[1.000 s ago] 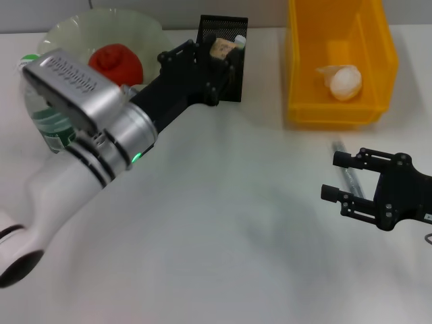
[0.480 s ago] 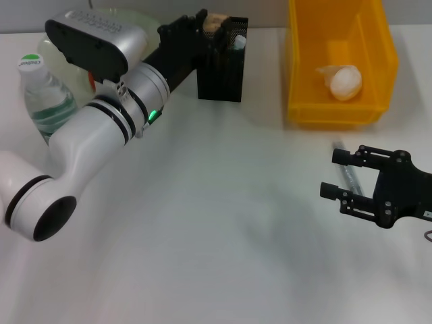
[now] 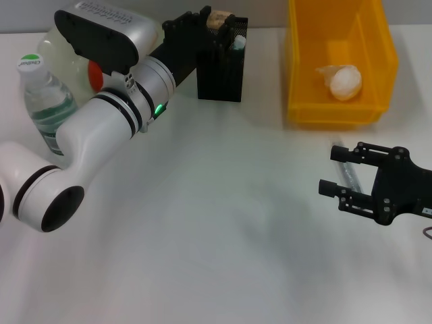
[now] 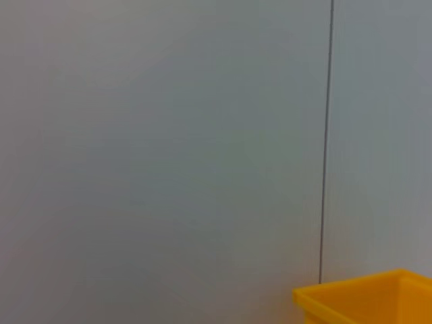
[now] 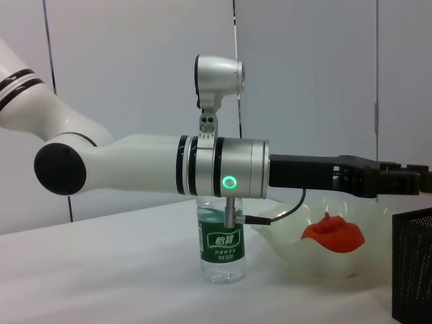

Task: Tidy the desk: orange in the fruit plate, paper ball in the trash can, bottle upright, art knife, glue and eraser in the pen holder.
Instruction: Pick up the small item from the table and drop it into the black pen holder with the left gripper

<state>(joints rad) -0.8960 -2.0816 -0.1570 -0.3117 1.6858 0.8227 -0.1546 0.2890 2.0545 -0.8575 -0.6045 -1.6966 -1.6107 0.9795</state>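
A: So, where is the left gripper (image 3: 214, 23) sitting?

B: It is reaching across the far left of the white table (image 3: 223, 223), hovering over the open top of the pen holder (image 3: 223, 71), the black mesh box; a tan eraser (image 3: 217, 17) is showing between its fingers at the box's rim, so it is holding that.

A: And the right gripper (image 3: 334, 169)?

B: It is resting low over the table at the near right, well apart from the other arm; its two black fingers are standing spread, gripping nothing; a thin grey tool (image 3: 349, 174), possibly the art knife, is lying on the table between them.

A: Where are the other things lying?

B: The orange (image 5: 333, 235) is sitting in the pale green fruit plate (image 5: 378, 266) at the far left; the bottle (image 3: 47, 108) is standing upright just in front of that plate, green cap up; the paper ball (image 3: 343, 82) is lying inside the yellow trash can (image 3: 305, 74) at the far right; something white and green is poking up inside the pen holder, too small to name.
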